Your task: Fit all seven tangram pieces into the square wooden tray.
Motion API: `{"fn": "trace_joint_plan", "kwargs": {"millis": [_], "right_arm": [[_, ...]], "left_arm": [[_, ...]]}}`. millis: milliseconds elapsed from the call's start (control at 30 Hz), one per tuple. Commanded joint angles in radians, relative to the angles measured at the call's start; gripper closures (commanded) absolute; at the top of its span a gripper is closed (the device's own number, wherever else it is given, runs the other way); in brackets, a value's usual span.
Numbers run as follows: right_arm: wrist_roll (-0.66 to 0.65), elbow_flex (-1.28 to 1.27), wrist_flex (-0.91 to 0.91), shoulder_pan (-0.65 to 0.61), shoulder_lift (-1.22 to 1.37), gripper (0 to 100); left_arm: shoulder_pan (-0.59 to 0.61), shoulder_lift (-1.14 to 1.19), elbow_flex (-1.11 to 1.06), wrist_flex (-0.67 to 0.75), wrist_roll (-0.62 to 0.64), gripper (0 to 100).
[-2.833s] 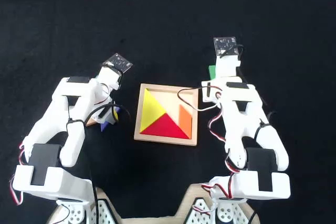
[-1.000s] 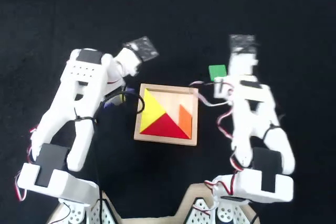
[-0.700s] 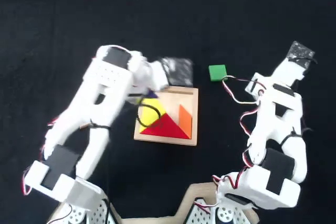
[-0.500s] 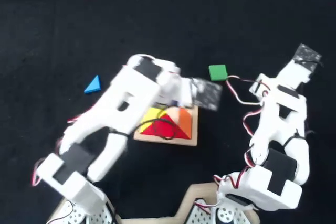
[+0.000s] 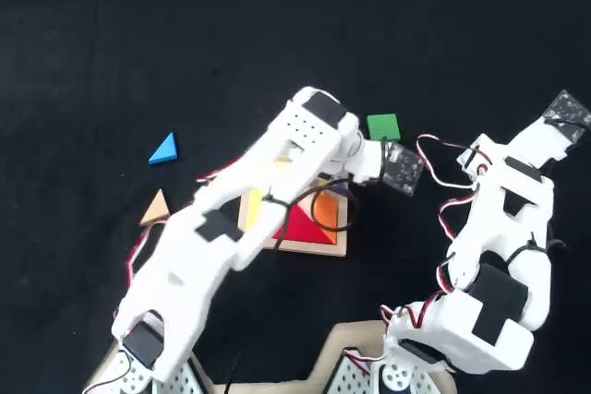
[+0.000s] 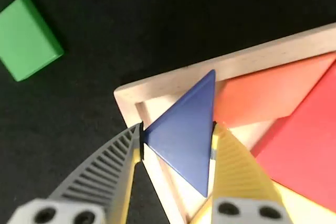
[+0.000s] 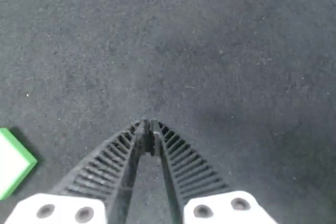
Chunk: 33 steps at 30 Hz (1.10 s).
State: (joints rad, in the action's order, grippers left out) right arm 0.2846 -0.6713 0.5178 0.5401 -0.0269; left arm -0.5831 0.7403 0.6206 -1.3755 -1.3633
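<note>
Three wooden pieces (image 6: pixel 304 150) are seated in the square wooden tray (image 6: pixel 252 59); a dark blue triangle (image 6: pixel 184 135) is gripped in the left pincer (image 6: pixel 177 128) over its corner. A green square block (image 6: pixel 26 38) near that pincer, and a light blue triangle (image 5: pixel 163 149) and a tan triangle (image 5: pixel 155 208) farther off, are left. The right pincer (image 7: pixel 149 129) is closed, empty.

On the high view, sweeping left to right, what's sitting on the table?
light blue triangle → wooden tray → green square. The tan triangle overlaps the blue one's span, so it's left unplaced.
</note>
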Motion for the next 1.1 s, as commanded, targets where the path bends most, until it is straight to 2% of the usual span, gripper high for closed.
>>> {"fn": "trace_joint_plan", "kwargs": {"millis": [0, 67, 200, 300, 667, 800, 933, 1067], "right_arm": [[0.003, 0.048, -0.018, -0.002, -0.002, 98.7], [0.002, 0.048, -0.018, -0.012, -0.002, 98.7], [0.002, 0.048, -0.02, -0.017, -0.002, 98.7], [0.002, 0.048, -0.02, -0.017, -0.002, 98.7], [0.0, 0.048, -0.02, -0.034, -0.002, 98.7], [0.0, 0.048, -0.02, -0.034, -0.002, 98.7], [0.0, 0.048, -0.02, -0.034, -0.002, 98.7], [0.0, 0.05, -0.02, -0.04, -0.002, 98.7]], "left_arm": [[0.008, 0.117, 0.338, -0.169, -0.015, 94], [0.01, 0.17, 0.46, -0.241, -0.008, 93], [0.018, 0.261, 0.654, -0.368, -0.008, 81], [0.031, 0.308, 0.719, -0.385, -0.005, 75], [0.028, 0.324, 0.725, -0.384, -0.012, 75], [0.064, 0.319, 0.719, -0.385, 0.0, 76], [0.143, 0.319, 0.727, -0.385, 0.068, 76], [0.193, 0.321, 0.72, -0.385, 0.232, 76]]}}
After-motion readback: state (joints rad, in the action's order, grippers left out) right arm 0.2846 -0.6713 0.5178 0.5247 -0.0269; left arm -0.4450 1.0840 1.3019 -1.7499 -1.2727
